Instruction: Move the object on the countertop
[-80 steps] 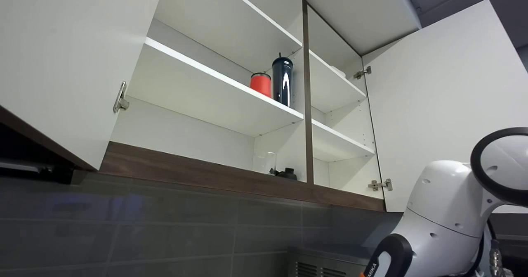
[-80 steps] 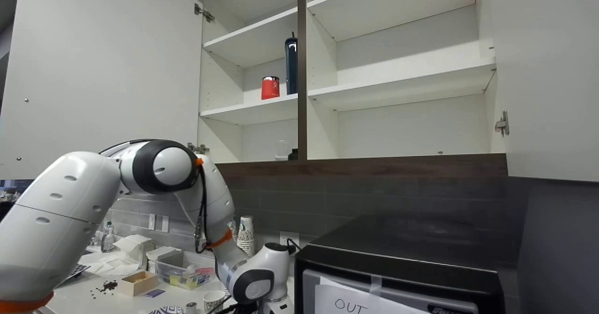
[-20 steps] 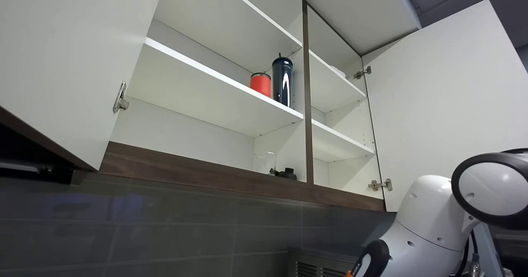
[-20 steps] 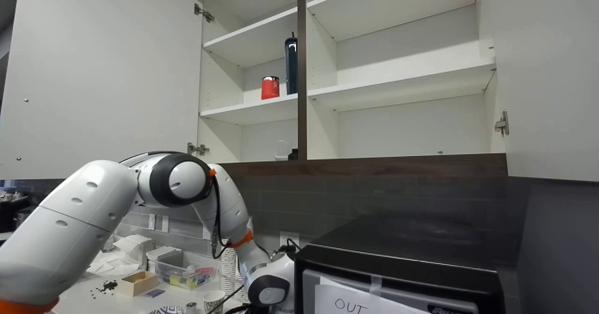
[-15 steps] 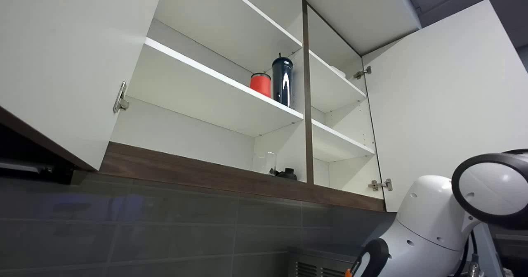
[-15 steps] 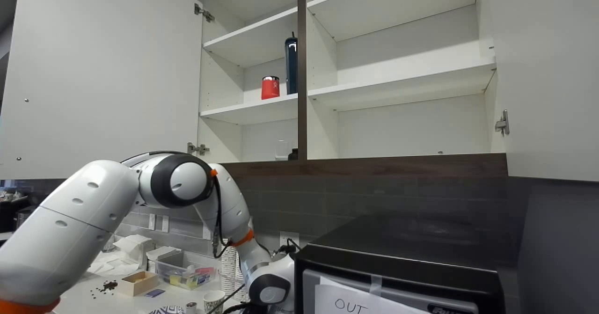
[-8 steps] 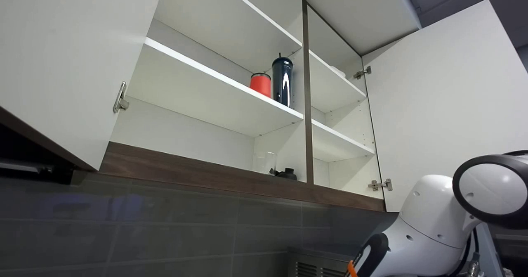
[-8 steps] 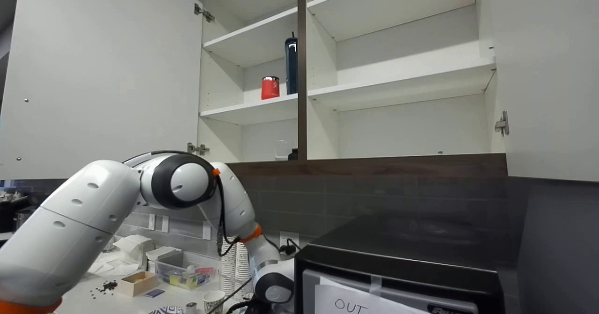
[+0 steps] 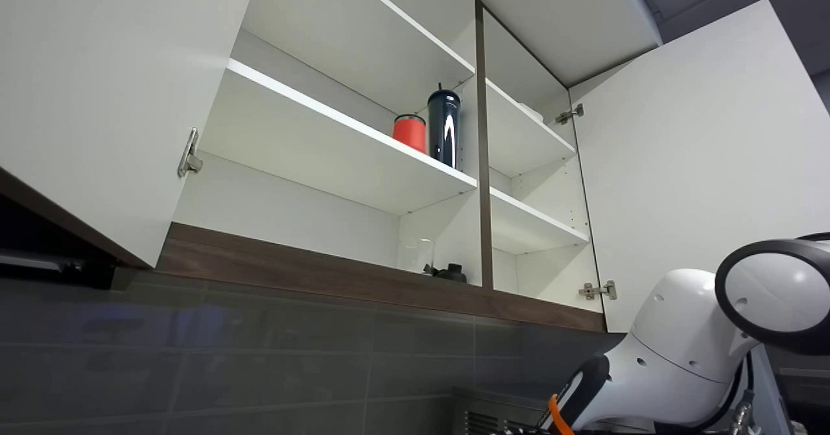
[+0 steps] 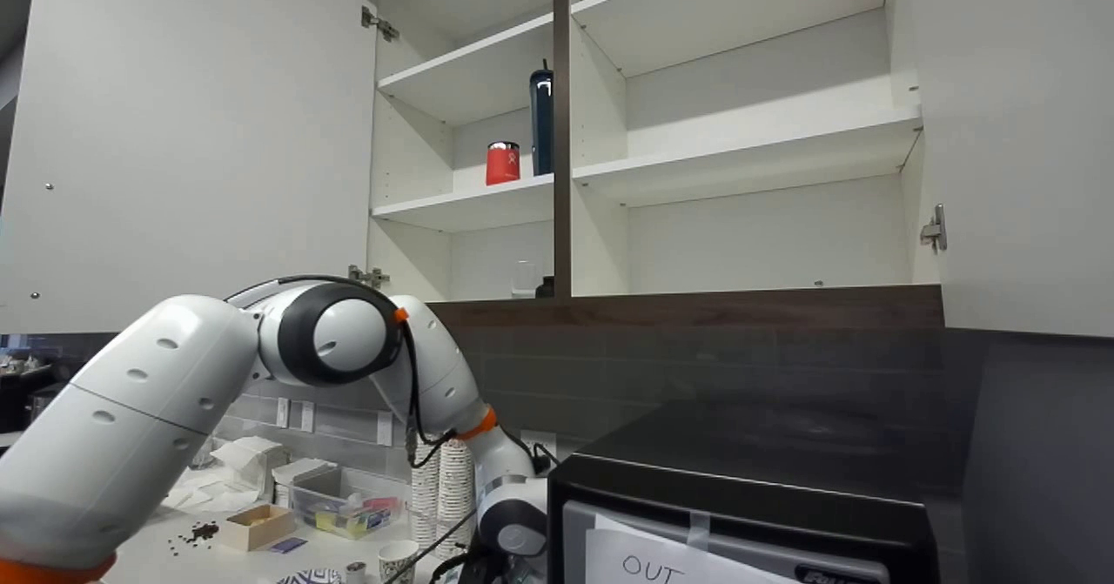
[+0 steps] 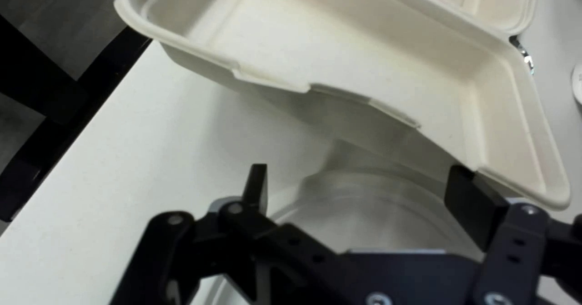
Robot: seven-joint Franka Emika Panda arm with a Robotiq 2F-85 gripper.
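Near an edge of the counter (image 11: 136, 173) lies the clamshell takeout box (image 11: 354, 55), likely our object. Our arm (image 10: 444, 375) has dipped toward the microwave (image 10: 740, 497), so we judge ourselves mid-approach; our gripper (image 11: 361, 182) has its fingers parted, no grasp visible.

White cabinets (image 9: 343, 163), doors (image 9: 700, 163) open, above dark tiled wall (image 9: 279, 373).

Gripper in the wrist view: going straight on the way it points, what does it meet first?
Probably the near wall of the open clamshell container, which shows just beyond the gripper. Depth is unclear; the clear round plastic piece lower in the view might be met first.
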